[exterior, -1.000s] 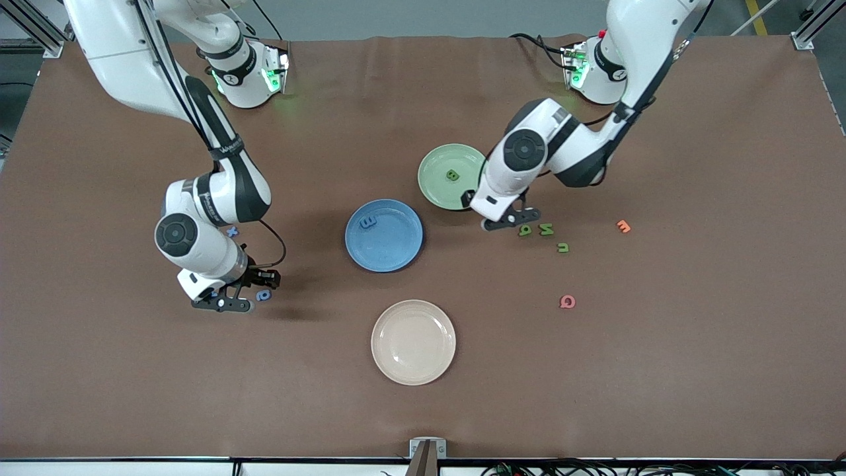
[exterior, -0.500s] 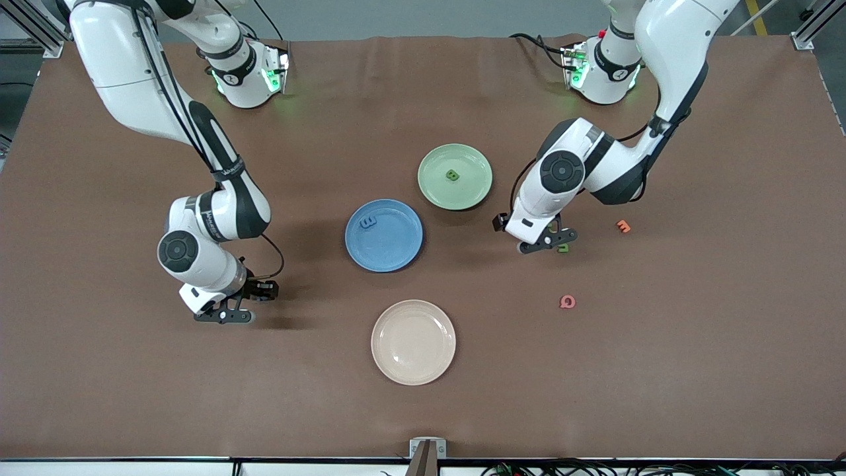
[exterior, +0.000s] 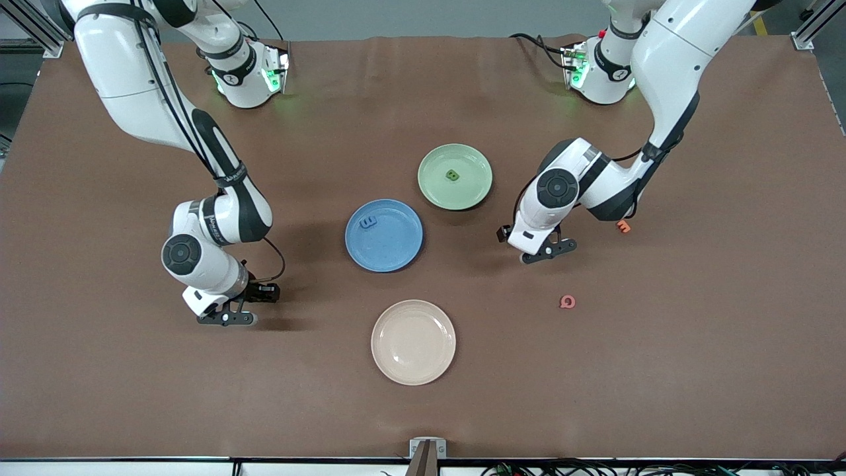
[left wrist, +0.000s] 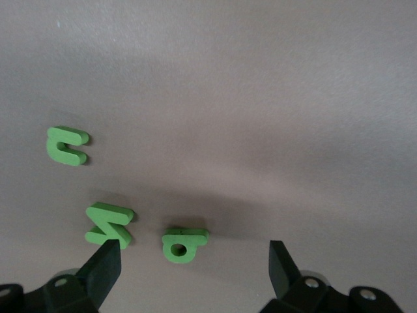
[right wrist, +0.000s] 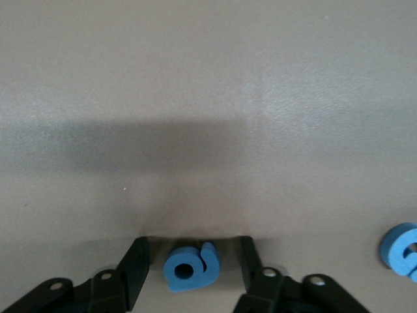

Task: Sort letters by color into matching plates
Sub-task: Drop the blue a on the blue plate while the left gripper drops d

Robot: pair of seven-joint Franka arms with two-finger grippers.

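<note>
In the right wrist view my right gripper (right wrist: 193, 262) is open and low at the table, with a blue letter (right wrist: 191, 267) between its fingers and gaps on both sides. A second blue letter (right wrist: 402, 249) lies beside it. In the left wrist view my left gripper (left wrist: 194, 262) is open over a green letter (left wrist: 184, 241), with two more green letters (left wrist: 109, 223) (left wrist: 67, 145) beside it. In the front view the blue plate (exterior: 396, 254) holds one blue letter (exterior: 367, 221). The green plate (exterior: 472, 188) holds one green letter (exterior: 453, 175). Both grippers (exterior: 228, 314) (exterior: 547, 252) hide the loose letters there.
A cream plate (exterior: 413, 342) lies nearer the front camera than the blue plate. A pink letter (exterior: 567, 302) and an orange letter (exterior: 623, 227) lie toward the left arm's end of the table.
My left gripper moved from the green plate's edge to over the loose green letters. My right gripper shifted slightly and now straddles the blue letter.
</note>
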